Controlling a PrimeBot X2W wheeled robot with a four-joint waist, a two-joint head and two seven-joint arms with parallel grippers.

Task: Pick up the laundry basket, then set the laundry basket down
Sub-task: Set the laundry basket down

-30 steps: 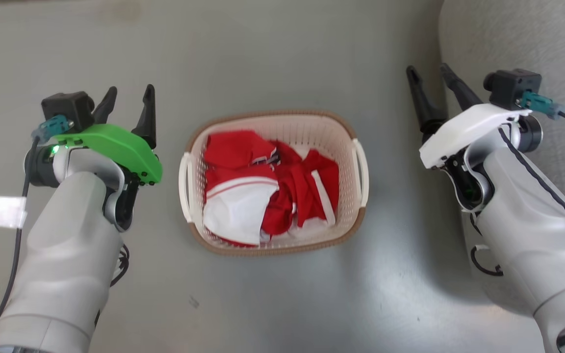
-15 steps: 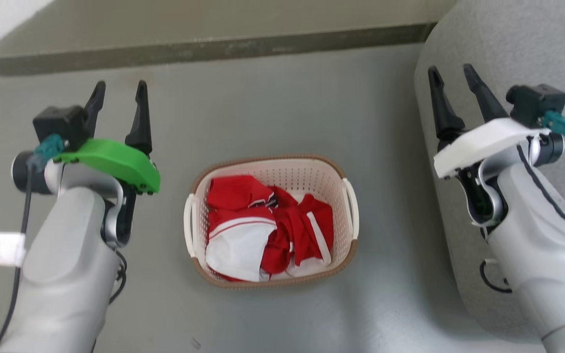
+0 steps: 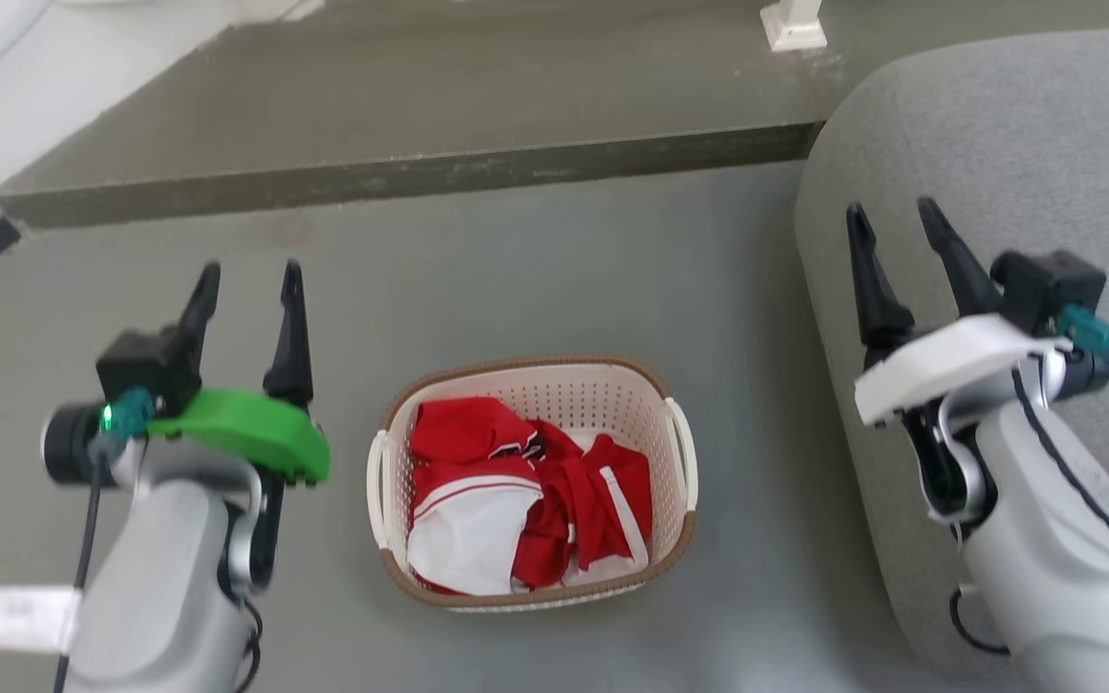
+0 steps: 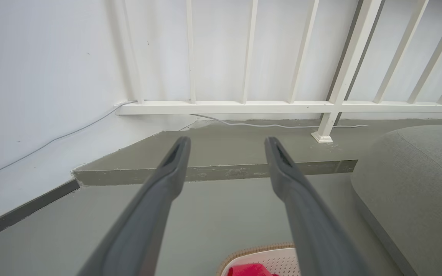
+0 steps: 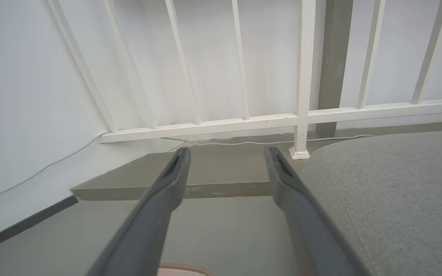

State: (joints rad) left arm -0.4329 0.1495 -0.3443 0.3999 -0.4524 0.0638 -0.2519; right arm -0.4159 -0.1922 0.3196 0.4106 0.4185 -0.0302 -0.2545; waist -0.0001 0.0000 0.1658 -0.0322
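**Small rounded-rectangular laundry basket** [image 3: 574, 402] of cream-white perforated plastic, with a brown woven-look rim [image 3: 516, 364] and a smooth white loop handle on each short side. It stands upright on the smooth, matt grey-green floor [image 3: 535, 269]. It holds crumpled red and white clothes [image 3: 526, 500], the fabric lying in soft folds below the rim. The basket sits between the two arms and touches neither.

**Left tool** [image 3: 251, 274], under a glossy green cover: two long, dark, tapering fingers held wide apart, gripping nothing. It is near the basket's left handle [image 3: 376, 486] but clear of it.

**Right tool** [image 3: 889, 212], under a white cover: fingers likewise spread wide and empty. It is seen against the rounded edge of a grey, coarse-woven upholstered cushion [image 3: 997, 144] that borders the floor on the robot's right.

**Surroundings:** beyond the basket a low, dull olive-grey step [image 3: 420, 178] with a rough front edge crosses the floor. In the left wrist view, a white-painted railing [image 4: 282, 107] of slim square bars stands on the step against a plain white wall [image 4: 44, 76]. A thin white cable [image 4: 267, 125] runs along its foot.
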